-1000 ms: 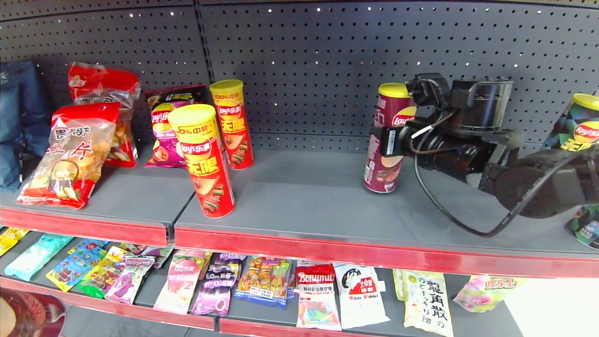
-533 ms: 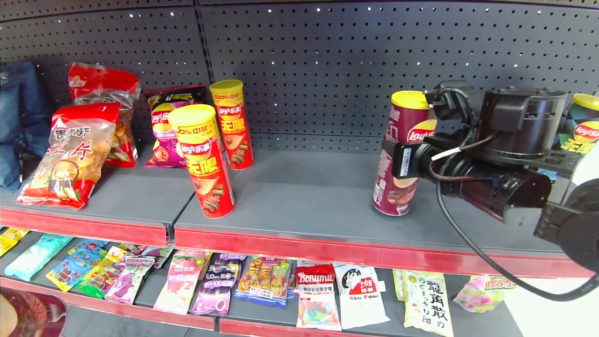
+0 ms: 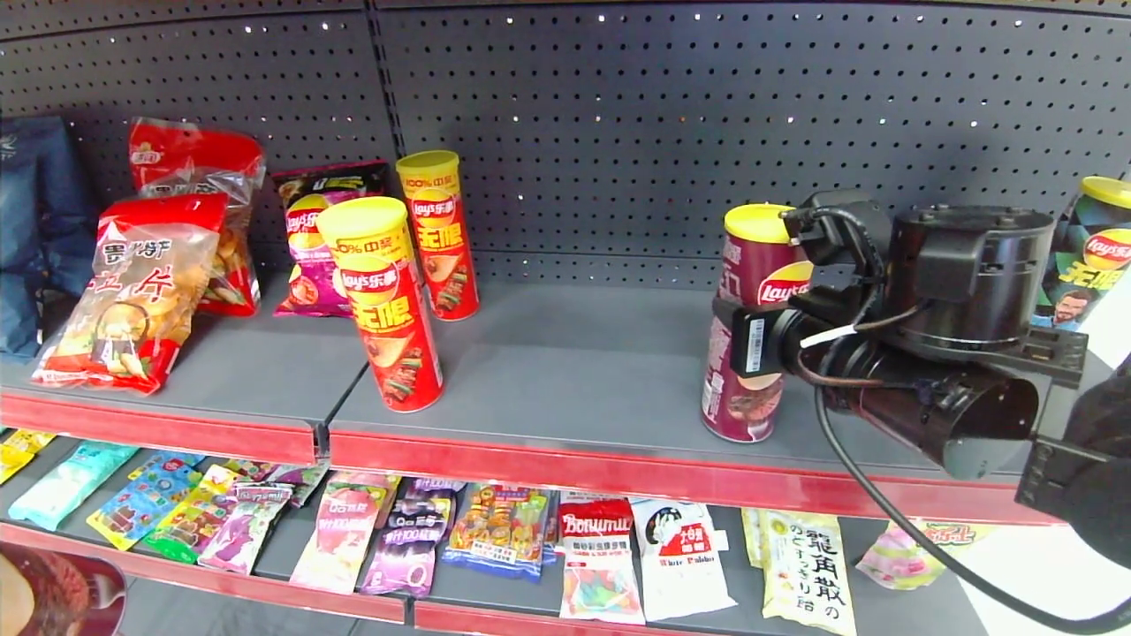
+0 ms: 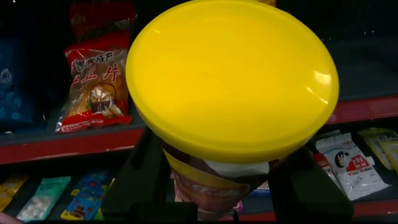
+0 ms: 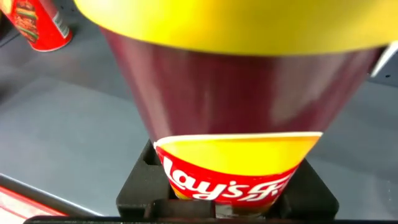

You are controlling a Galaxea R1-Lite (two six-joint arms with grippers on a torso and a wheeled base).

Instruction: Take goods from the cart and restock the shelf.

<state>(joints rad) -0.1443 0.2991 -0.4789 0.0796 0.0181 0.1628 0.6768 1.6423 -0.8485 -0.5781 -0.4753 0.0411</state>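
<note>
A maroon chip can (image 3: 740, 408) with a yellow lid stands upright near the front edge of the grey upper shelf (image 3: 565, 380). My right gripper (image 3: 753, 332) is shut around its middle; I cannot tell whether its base touches the shelf. The right wrist view looks down on that maroon can (image 5: 249, 93) held in the right gripper (image 5: 227, 196). In the left wrist view, my left gripper (image 4: 211, 186) is shut on a second can with a yellow lid (image 4: 233, 74), held in front of the shelves.
Two red chip cans (image 3: 389, 309) (image 3: 439, 234) stand left of centre. Snack bags (image 3: 132, 291) and a purple bag (image 3: 314, 238) lie at the far left. A dark can (image 3: 1096, 247) stands at the right end. Small packets (image 3: 601, 565) line the lower shelf.
My right gripper has carried the maroon can from mid-shelf toward the front edge and slightly to the right, ending lower in the head view.
</note>
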